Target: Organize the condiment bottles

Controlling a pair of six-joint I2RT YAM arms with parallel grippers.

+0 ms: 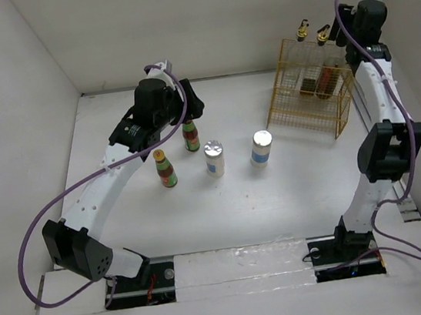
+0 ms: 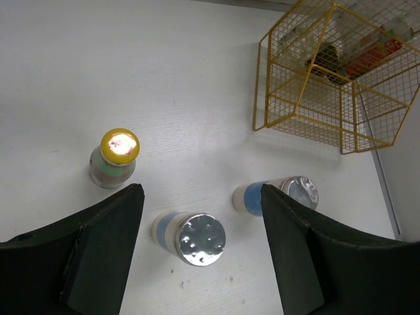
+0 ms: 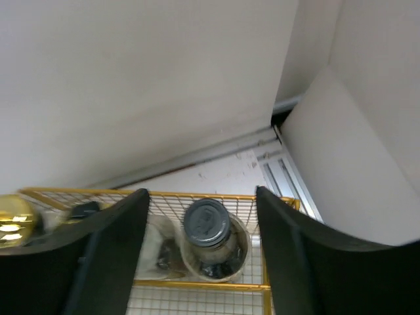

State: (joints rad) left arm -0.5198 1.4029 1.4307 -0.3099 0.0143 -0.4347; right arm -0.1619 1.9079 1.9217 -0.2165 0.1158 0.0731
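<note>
Two red-labelled sauce bottles [image 1: 190, 136] [image 1: 166, 169] and two white silver-lidded shakers [image 1: 214, 158] [image 1: 261, 148] stand in a loose row mid-table. My left gripper [image 1: 189, 115] hovers open above the farther sauce bottle. In its wrist view the left gripper [image 2: 200, 190] is empty, with a yellow-capped sauce bottle [image 2: 114, 157] to its left and both shakers [image 2: 190, 236] [image 2: 279, 195] below. My right gripper [image 3: 200, 193] is open over the rack's far right corner, its fingers clear of a black-capped clear bottle [image 3: 209, 231] standing inside.
The yellow wire rack [image 1: 305, 110] stands at the back right and holds more bottles [image 1: 328, 80]. Two gold-topped bottles [image 1: 302, 31] rise at its back edge. White walls close in on three sides, and a rail [image 1: 372, 117] runs along the right.
</note>
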